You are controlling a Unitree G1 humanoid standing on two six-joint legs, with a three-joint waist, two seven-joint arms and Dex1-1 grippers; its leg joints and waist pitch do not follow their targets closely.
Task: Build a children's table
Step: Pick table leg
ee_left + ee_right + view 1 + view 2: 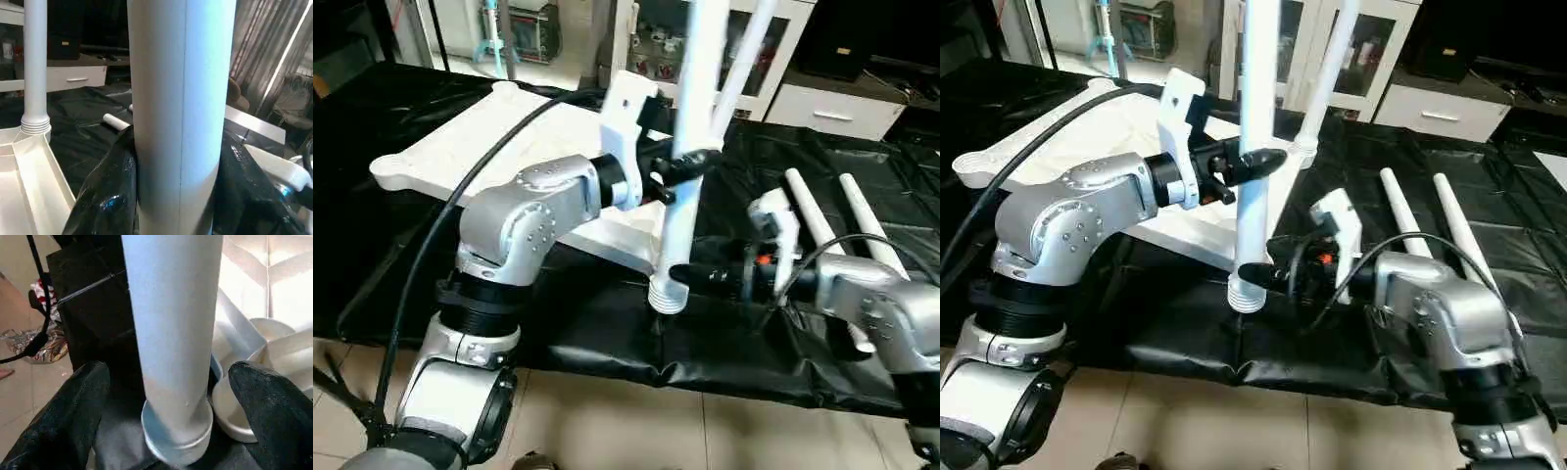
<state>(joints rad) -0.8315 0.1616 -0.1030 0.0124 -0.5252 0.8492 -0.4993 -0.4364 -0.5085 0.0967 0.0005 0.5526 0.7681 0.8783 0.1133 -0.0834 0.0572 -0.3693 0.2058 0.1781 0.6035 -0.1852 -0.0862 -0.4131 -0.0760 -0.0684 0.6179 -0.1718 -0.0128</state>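
Note:
The white tabletop [499,137] lies underside up on the black-covered table, back left. One white leg [739,69] stands upright in its far corner socket. My left gripper [690,168] is shut on a second leg [681,220] at mid-length and holds it upright off the tabletop's near corner, threaded end [668,294] down, just above the black cover. My right gripper [674,274] is open at that lower end. Its black fingers [63,421] stand to either side of the tube with gaps. Two more legs [815,220] lie side by side on the cover at the right.
The black cover's [607,338] front edge drops to a tiled floor [607,421] just below the held leg. A black cable [440,220] arcs over my left arm. A glass-door cabinet [651,44] and a white drawer unit [832,108] stand behind the table.

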